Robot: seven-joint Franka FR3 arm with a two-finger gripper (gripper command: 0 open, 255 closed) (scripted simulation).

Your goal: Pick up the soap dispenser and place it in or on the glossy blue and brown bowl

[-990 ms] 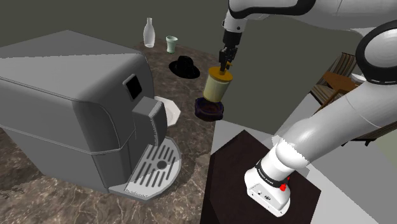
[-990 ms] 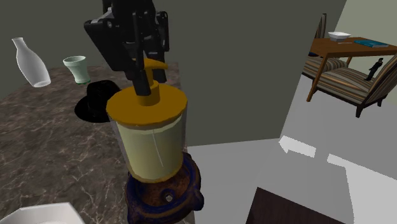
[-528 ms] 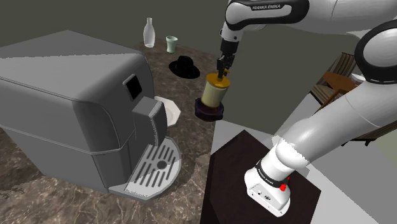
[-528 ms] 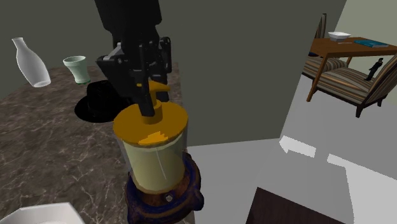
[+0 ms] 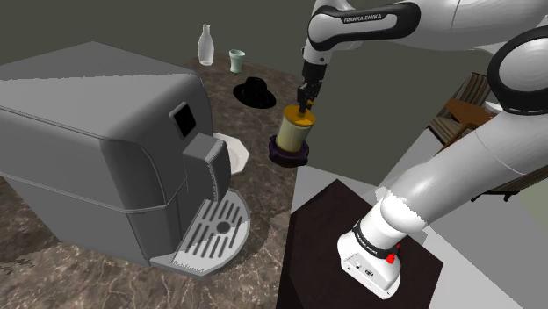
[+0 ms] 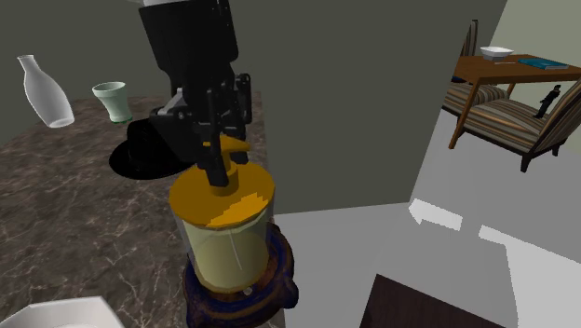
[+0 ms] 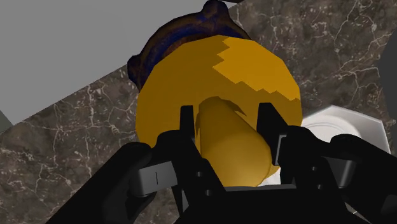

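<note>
Wrist view | end effector (image 7: 227,118) clasps soap dispenser (image 7: 254,70) | bowl (image 7: 167,42) mostly hidden beneath

The gripper (image 6: 221,173), clamped on the pump, has come down, and the soap dispenser (image 6: 228,238) has sunk with it. A second ago the dispenser's yellow body hung higher over the blue and brown bowl (image 6: 276,280). Now its base sits lower, down inside the bowl's rim. In the shoulder view the arm's forearm has dropped too.
</note>
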